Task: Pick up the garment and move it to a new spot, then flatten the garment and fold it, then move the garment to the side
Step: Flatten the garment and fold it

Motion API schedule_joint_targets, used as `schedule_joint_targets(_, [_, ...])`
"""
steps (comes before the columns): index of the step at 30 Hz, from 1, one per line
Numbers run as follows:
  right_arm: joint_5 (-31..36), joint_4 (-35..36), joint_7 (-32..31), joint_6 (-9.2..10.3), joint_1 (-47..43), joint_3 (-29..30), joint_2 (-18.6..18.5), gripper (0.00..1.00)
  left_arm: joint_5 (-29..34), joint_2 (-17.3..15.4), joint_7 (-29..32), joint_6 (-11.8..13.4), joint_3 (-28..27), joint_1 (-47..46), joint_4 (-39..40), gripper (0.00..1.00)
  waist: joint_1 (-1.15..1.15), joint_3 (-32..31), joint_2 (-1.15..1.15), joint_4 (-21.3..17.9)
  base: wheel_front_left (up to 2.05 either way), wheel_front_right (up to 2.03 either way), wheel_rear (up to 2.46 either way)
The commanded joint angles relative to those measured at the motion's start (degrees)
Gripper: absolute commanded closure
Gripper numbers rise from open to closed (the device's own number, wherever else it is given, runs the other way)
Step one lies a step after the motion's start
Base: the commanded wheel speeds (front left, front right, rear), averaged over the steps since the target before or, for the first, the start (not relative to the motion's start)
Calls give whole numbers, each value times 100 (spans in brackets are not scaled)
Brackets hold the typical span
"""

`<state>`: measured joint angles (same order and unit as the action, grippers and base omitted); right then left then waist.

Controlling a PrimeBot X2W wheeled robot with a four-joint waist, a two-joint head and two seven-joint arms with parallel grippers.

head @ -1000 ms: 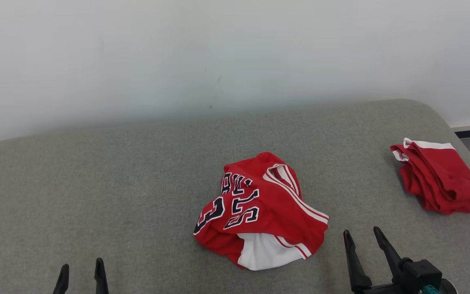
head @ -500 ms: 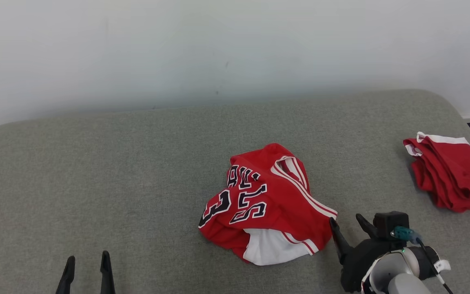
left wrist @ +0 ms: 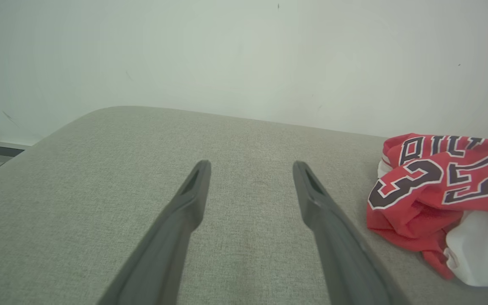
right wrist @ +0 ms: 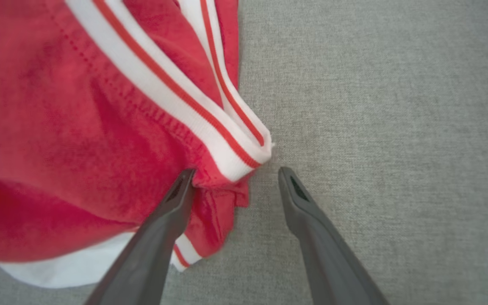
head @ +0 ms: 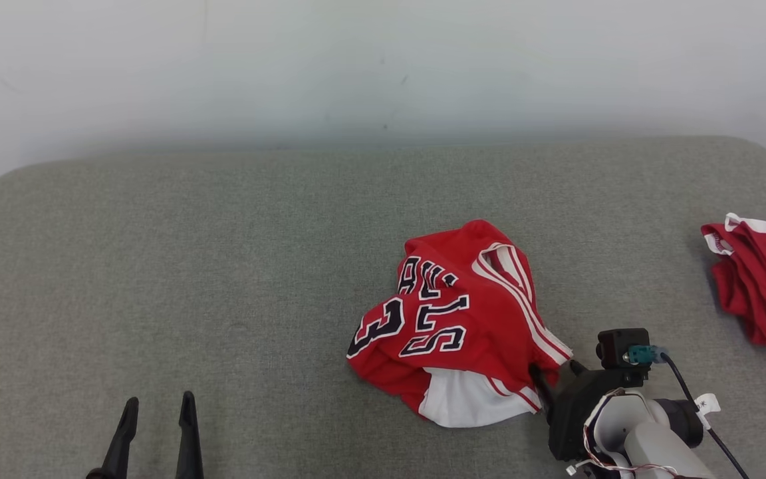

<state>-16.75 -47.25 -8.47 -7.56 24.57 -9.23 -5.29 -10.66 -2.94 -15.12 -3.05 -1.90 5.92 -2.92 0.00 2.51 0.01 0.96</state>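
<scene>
Right gripper [right wrist: 235,174] stood spread, a corner of the jersey [right wrist: 79,127] between its fingers; closing might pinch only trim, which could slip.

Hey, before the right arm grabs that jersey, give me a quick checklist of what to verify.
1. Right gripper open: ok.
2. Jersey striped hem between its jaws: ok.
3. Right gripper low enough to catch cloth: ok.
4. Jersey gripped: not ok, jaws not yet shut.
5. Left gripper open, apart from jersey: ok.
6. Other red garment apart from right gripper: ok.
</scene>
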Motion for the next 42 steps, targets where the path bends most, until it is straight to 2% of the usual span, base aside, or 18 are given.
schedule_joint_targets(1, [-71,-51,56,17,79,-50,-13,0,7,7,-2,-9,6,-85,-16,0,0,43,-1,41,0,0,0])
schedule_joint_targets(2, [-152,-101,64,17,103,-103,-18,0,5,6,-2,-12,12,-93,-26,0,0,48,-1,48,0,0,0])
schedule_joint_targets(3, [-230,-131,92,17,129,-155,-19,15,1,6,-2,-15,15,-101,-34,0,0,47,-1,53,0,0,0])
schedule_joint_targets(4, [-292,-153,122,17,165,-208,-43,55,-5,7,-2,-13,20,-101,-40,0,0,44,-1,55,0,0,0])
schedule_joint_targets(5, [-333,-172,169,17,207,-271,-76,100,-11,7,-2,-10,23,-101,-46,0,0,38,-1,54,0,0,0])
schedule_joint_targets(11, [-535,-133,511,17,417,-654,-160,100,-46,7,-2,40,28,-81,-55,0,0,-44,-1,29,0,0,0])
schedule_joint_targets(17, [-849,406,645,17,630,-1189,-175,100,-89,6,-2,94,-18,78,3,0,0,-187,-1,-64,0,0,0])
schedule_joint_targets(23, [-1514,1445,399,16,1032,-1720,-37,100,-150,6,-2,166,19,202,68,0,0,-262,-1,-133,0,0,0])
schedule_joint_targets(28, [-2018,1861,149,16,1454,-2001,121,100,-176,6,-2,188,22,226,95,0,0,-241,-1,-146,0,0,0])
schedule_joint_targets(33, [-2741,1939,27,16,2188,-2343,234,100,-172,6,-2,195,57,198,106,0,0,-214,-1,-96,0,0,0])
schedule_joint_targets(35, [-3223,1984,126,16,2503,-2605,250,100,-161,6,-2,180,89,176,99,0,0,-212,-1,-44,0,0,0])
schedule_joint_targets(42, [-4692,1860,1186,16,3836,-3240,245,100,-148,6,-2,176,155,111,73,0,0,-164,-1,112,0,0,0])
